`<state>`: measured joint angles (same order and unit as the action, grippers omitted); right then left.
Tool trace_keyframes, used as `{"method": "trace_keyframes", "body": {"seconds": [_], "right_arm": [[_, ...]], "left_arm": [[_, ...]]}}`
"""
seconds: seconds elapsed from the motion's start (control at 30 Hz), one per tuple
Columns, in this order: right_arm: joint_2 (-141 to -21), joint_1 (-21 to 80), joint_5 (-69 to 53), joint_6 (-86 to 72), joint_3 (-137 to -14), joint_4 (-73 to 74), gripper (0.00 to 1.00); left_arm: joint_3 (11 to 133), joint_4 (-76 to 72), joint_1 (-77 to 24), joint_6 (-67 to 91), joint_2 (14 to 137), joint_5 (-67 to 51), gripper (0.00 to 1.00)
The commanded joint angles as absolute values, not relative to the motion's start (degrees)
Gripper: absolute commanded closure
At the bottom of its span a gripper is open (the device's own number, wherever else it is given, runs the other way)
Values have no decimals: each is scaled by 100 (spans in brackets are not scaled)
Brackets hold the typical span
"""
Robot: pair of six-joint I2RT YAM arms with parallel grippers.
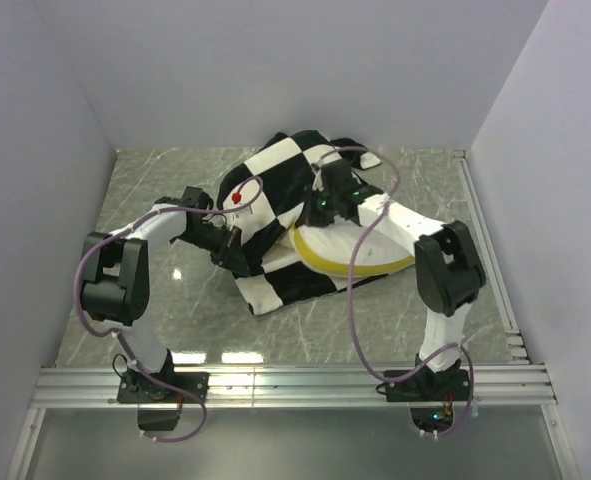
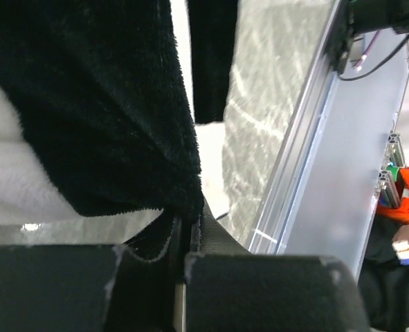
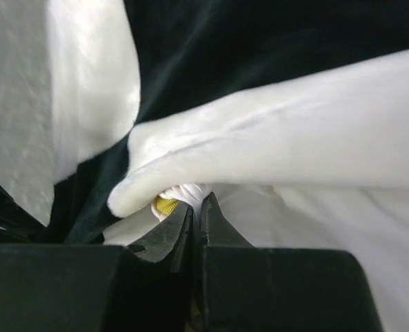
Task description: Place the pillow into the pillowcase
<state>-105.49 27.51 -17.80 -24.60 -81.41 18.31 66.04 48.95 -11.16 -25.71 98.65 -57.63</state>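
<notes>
One pillow (image 1: 380,238), one pillowcase (image 1: 275,182); left claw (image 2: 190,232) and right claw (image 3: 197,207) both closed.

The pillow (image 1: 330,248) lies partly in the pillowcase (image 1: 275,195), protruding at its right; both on the table (image 1: 155,190).

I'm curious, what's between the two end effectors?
The checkered pillowcase lies between the left end effector and the right end effector, shown in the top view.
</notes>
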Motion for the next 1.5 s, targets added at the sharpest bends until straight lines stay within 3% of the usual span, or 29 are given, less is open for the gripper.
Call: {"method": "trace_keyframes", "body": {"seconds": [0.0,0.13,0.23,0.27,0.37,0.4,0.5,0.73,0.97,1.0,1.13,1.17,1.47], "right_arm": [[-11091,3093,-1888,-2434,-7789,1082,100],[-11127,3427,-2425,-2566,-7804,738,100],[-11048,3507,-2838,-2575,-7936,747,100],[-10987,3507,-3030,-2532,-7989,808,100],[-10751,3481,-3453,-2084,-8358,1527,67],[-10619,3428,-3672,-1953,-8445,1877,45],[-9916,3236,-3814,-1391,-8306,2344,27],[-9352,2226,-3665,-800,-7938,3761,32],[-9333,1837,-3912,-993,-6321,3235,49],[-9395,1837,-3902,-993,-6258,3060,50],[-9939,1846,-3850,-1186,-6240,2681,57],[-10132,1846,-3867,-1230,-6266,2628,59],[-10055,1907,-4157,-2153,-6231,1741,66]], "left_arm": [[6460,5441,-1029,-2645,9880,-5713,99],[6547,5589,-818,-2891,9598,-5739,83],[6802,5093,-405,-2620,9116,-5469,58],[6864,4819,-387,-2471,8940,-5206,54],[6812,3687,-780,-2136,8342,-4142,37],[6829,3509,-887,-2171,8289,-3922,36],[7101,3173,-1186,-2206,8602,-3551,33],[7822,2365,-2012,-2057,9658,-2735,35],[8445,2285,-2697,-2153,10730,-1952,44],[8507,2294,-2733,-2136,10905,-1855,48],[8972,2775,-2839,-2092,11214,-2133,91],[9148,3186,-2952,-2144,11206,-2353,97],[8904,3946,-4032,-1654,10222,-4391,99]]}}
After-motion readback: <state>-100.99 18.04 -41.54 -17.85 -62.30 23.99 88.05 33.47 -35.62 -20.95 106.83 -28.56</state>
